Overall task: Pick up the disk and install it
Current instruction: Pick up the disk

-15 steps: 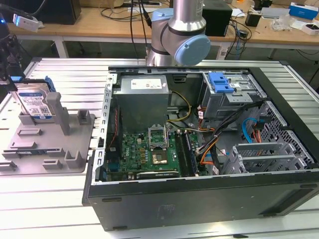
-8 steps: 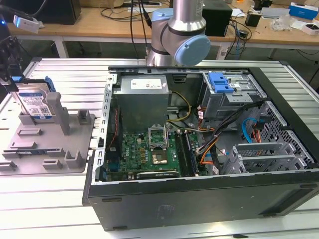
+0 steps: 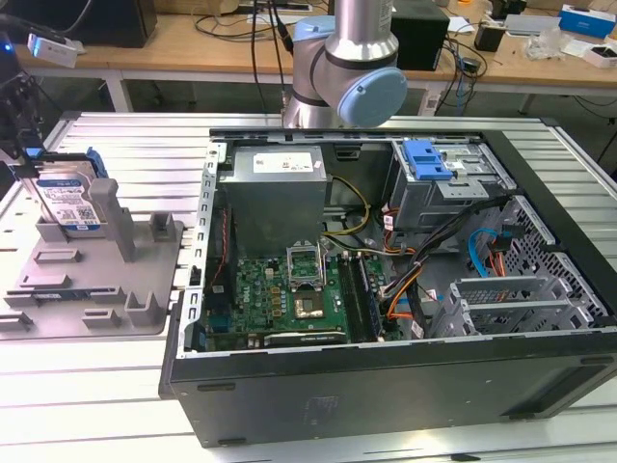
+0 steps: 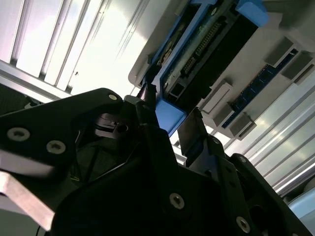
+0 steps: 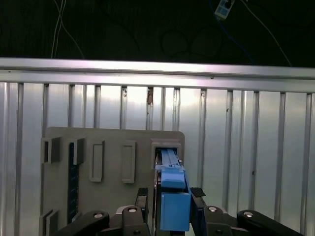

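Here, the gripper (image 5: 170, 193) is holding its two jaws pressed together on the disk (image 5: 170, 162), one jaw on each flat side. In both wrist views they are lying against the blue frame at the end that is sticking out of its pocket. The disk is standing upright on its edge in a slot of the grey holder plate (image 3: 96, 285), which is lying on the ribbed metal table (image 3: 125, 145) at the exterior view's left, right beside the open computer case (image 3: 386, 395). The work is standing at the pick-up, I think: the disk is sitting in the slot and is not yet free. To do this step well, in my judgement, the grip should be sitting square and centred on the frame, not on one corner, and the pull should be going straight along the slot walls. A tilted pull is risking to jam the disk or to drag the holder plate with it.
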`<state>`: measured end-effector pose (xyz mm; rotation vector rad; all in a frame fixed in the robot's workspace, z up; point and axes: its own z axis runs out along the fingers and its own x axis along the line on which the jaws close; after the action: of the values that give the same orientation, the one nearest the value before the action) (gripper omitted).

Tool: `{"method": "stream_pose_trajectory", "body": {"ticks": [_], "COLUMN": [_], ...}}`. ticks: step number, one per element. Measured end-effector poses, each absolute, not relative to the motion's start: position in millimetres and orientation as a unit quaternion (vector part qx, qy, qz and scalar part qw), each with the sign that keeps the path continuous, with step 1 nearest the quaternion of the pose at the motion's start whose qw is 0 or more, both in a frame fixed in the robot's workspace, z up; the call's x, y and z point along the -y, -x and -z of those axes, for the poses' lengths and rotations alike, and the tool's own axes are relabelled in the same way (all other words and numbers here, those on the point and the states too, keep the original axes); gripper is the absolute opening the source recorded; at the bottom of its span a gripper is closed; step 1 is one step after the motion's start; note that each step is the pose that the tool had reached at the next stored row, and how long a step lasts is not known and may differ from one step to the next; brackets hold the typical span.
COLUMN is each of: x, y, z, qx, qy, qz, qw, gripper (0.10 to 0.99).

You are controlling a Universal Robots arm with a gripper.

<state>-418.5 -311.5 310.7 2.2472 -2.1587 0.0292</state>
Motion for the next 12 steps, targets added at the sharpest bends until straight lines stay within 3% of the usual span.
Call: {"method": "stream_pose_trajectory", "body": {"ticks": [12], "x": [311.5], "y": [418.1], "z": [-305.9], "qx": [0.698], "qy": [-0.716], "qz": [-0.009], "qw": [0.013], "gripper": [0.451]}}
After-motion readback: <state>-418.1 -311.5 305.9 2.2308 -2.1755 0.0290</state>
